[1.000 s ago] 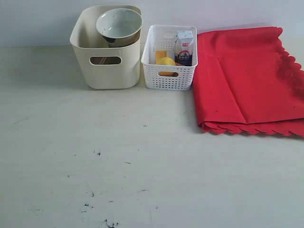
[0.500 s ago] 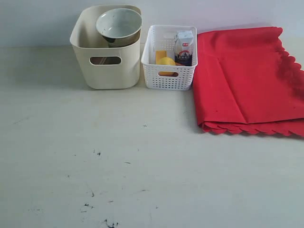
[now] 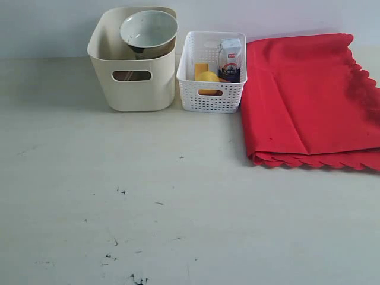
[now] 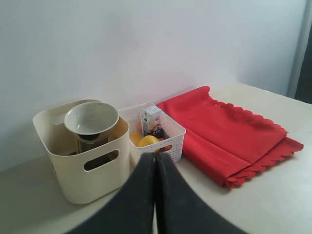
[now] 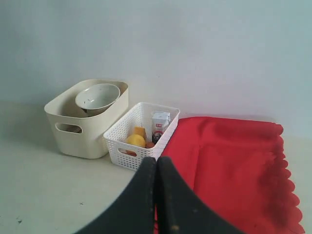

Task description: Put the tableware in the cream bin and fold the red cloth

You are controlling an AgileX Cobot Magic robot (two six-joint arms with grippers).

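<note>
The cream bin [image 3: 133, 89] stands at the back left of the table. A white bowl [image 3: 148, 29] rests tilted on top of what is inside it, with a steel cup [image 4: 87, 142] partly showing below; the other tableware is hidden. The red cloth [image 3: 309, 95] lies folded at the back right, its scalloped edges stacked along the front. My left gripper [image 4: 155, 158] is shut and empty, held back from the bins. My right gripper [image 5: 156, 160] is also shut and empty, near the cloth [image 5: 229, 165]. Neither gripper appears in the exterior view.
A white perforated basket [image 3: 212, 98] sits between the bin and the cloth, holding a milk carton [image 3: 230, 58], a lemon [image 3: 208, 77] and other food. Dark scuff marks [image 3: 119, 249] dot the front of the pale table. A plain wall stands behind.
</note>
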